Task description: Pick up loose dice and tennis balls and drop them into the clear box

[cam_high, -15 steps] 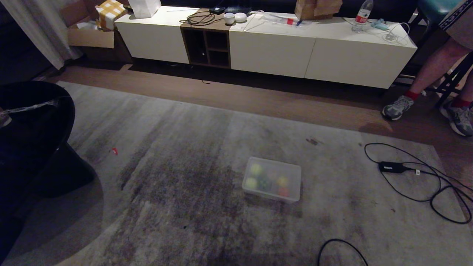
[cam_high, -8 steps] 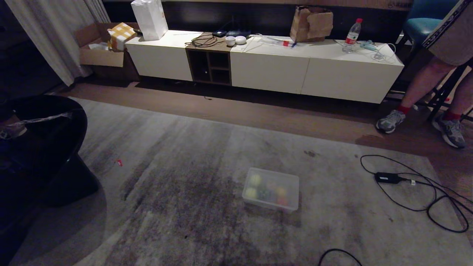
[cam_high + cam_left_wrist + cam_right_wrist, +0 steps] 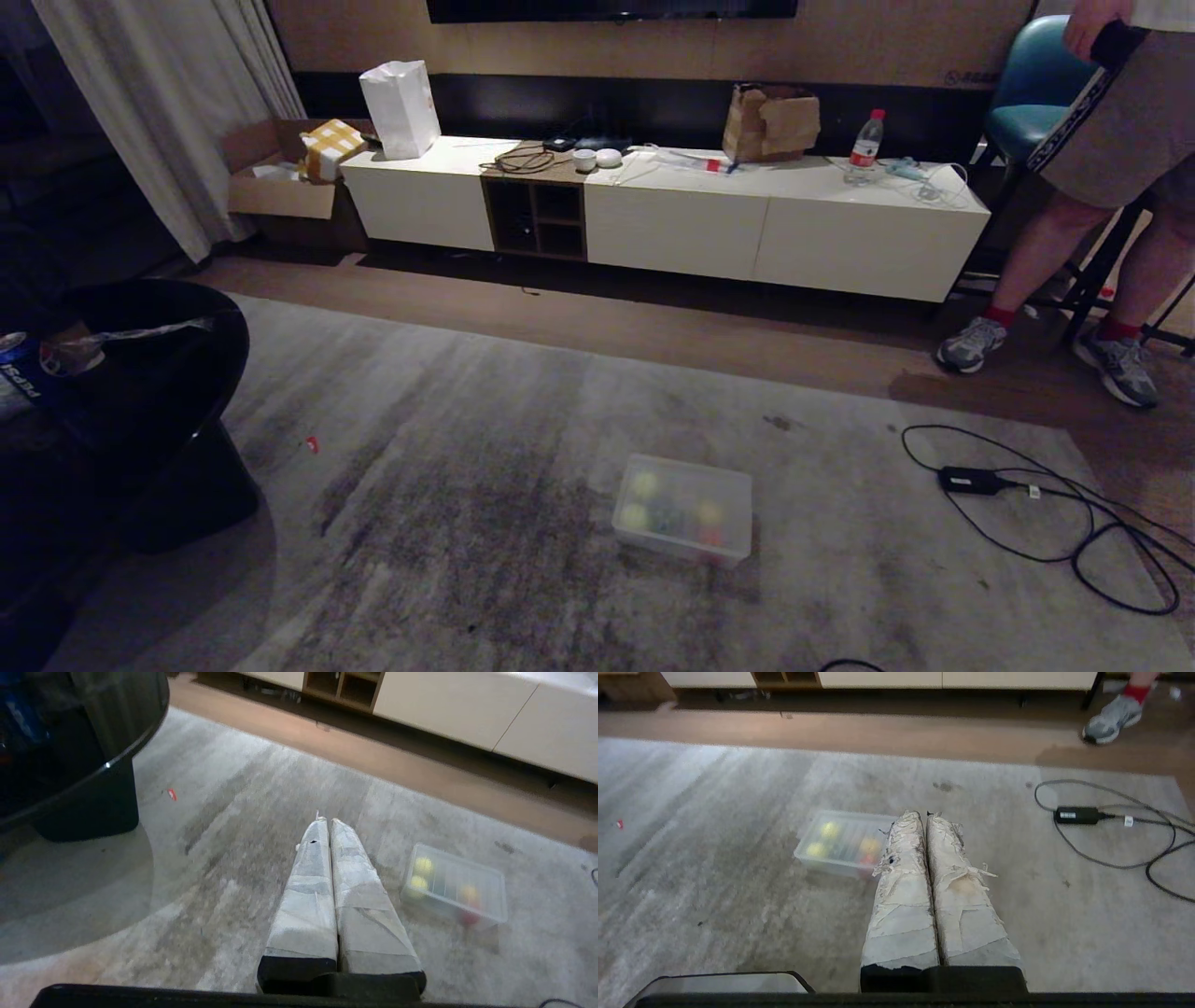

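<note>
Dice [image 3: 709, 511] and tennis balls [image 3: 642, 485] all look to be inside the clear box [image 3: 681, 551] on the rug [image 3: 467, 448], both pincers [image 3: 327, 822] [image 3: 923, 814] are pressed together, empty, so nothing seems left to pick.

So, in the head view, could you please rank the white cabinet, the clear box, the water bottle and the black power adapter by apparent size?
1. white cabinet
2. clear box
3. water bottle and black power adapter: they look about alike, and the bottle stands much farther away, so I would not rank them.
</note>
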You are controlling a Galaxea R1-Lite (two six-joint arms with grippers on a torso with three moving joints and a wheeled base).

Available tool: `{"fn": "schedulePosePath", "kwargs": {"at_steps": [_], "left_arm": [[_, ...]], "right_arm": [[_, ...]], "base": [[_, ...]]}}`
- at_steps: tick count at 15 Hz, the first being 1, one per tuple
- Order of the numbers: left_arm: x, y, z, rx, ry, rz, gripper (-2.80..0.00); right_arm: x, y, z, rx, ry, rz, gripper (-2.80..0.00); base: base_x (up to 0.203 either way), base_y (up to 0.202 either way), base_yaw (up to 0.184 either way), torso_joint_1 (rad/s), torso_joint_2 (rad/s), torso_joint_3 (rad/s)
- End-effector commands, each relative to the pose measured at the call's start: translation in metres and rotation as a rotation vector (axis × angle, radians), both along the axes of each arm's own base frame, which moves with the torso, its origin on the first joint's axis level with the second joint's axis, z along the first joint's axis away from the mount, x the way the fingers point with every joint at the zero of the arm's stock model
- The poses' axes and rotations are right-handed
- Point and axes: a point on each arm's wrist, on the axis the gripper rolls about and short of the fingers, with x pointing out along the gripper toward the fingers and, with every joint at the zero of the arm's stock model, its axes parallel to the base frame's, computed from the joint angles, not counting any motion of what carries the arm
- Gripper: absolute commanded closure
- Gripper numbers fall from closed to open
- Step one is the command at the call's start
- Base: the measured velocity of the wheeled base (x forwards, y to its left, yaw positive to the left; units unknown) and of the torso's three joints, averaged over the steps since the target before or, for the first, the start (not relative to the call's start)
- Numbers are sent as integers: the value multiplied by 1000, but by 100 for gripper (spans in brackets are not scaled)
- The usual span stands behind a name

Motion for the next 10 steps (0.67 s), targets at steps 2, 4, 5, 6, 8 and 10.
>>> {"fn": "schedulePosePath", "kwargs": {"at_steps": [2, 4, 5, 6, 8, 10], "left_arm": [[0, 0, 0, 0, 2, 1, 0], [0, 0, 0, 0, 2, 1, 0], [0, 0, 0, 0, 2, 1, 0], [0, 0, 0, 1, 2, 1, 0], [0, 0, -1, 3, 4, 1, 0], [0, 0, -1, 3, 4, 1, 0]], "right_arm": [[0, 0, 0, 0, 2, 0, 0], [0, 0, 0, -1, 2, -1, 0], [0, 0, 0, -1, 2, -1, 0], [0, 0, 0, -3, 2, 1, 0], [0, 0, 0, -3, 2, 1, 0], [0, 0, 0, -3, 2, -1, 0]], "base": [[0, 0, 0, 2, 4, 200], [0, 0, 0, 4, 7, 200], [0, 0, 0, 2, -2, 119], [0, 0, 0, 6, -1, 42], [0, 0, 0, 1, 1, 23], [0, 0, 0, 0, 0, 0]]}}
